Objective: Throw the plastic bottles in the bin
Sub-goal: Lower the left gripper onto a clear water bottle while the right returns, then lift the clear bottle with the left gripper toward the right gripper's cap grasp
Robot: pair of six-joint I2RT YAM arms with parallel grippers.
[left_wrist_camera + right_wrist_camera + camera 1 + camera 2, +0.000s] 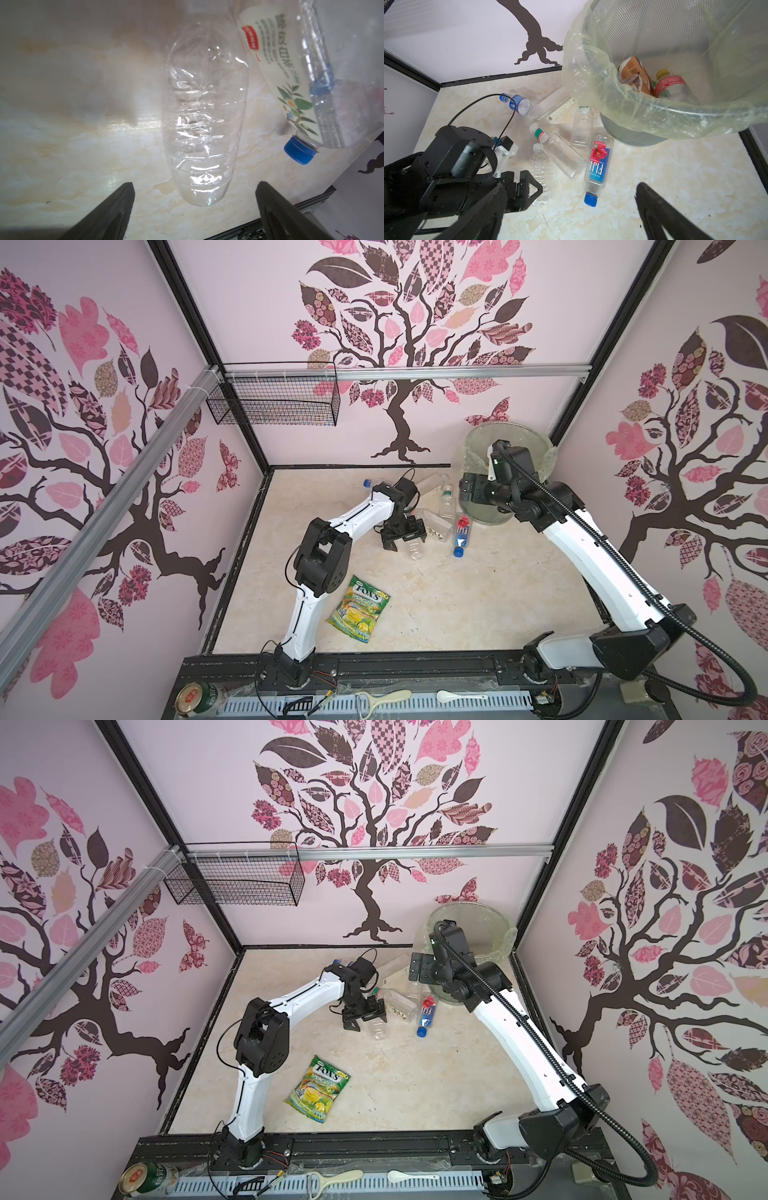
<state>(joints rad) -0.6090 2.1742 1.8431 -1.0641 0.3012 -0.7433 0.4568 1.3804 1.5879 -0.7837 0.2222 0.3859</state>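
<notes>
The left gripper point(406, 543) stands wide open over a crumpled clear bottle point(203, 124). One finger point(116, 207) is at each side of the bottle's end, and neither touches it. The bottle lies flat near the middle of the table point(478, 605), long axis front to back. The right wrist view shows its white cap toward the back wall and its base toward the front rail. In both top views the gripper hides the cap.

Three more lie just right of it. The banded bottle point(560, 155), square and clear, runs diagonally with its white cap to the back left and its base close to the Fiji bottle point(599, 164). The Fiji bottle lies front to back, blue cap frontward, base just beside the bin point(643, 110). The green-cap bottle point(581, 128) lies parallel to it, cap toward the back wall.

Farther back, a barcode bottle point(554, 106) lies aslant with one end by the bin. A blue-label bottle point(519, 104) points its cap at the left wall; whether these two touch is hard to tell.

The bin stands upright in the back right corner. Inside it lie brown-labelled bottles point(635, 76) and a red-label bottle point(672, 87). The right gripper point(573, 186) hangs wide open and empty above the table, just left of the bin.

The table is cream and marbled, with a candy bag point(359, 610) lying flat toward the front. The pale pink walls carry tree decals, and a wire basket point(274, 402) hangs on the back rail.
</notes>
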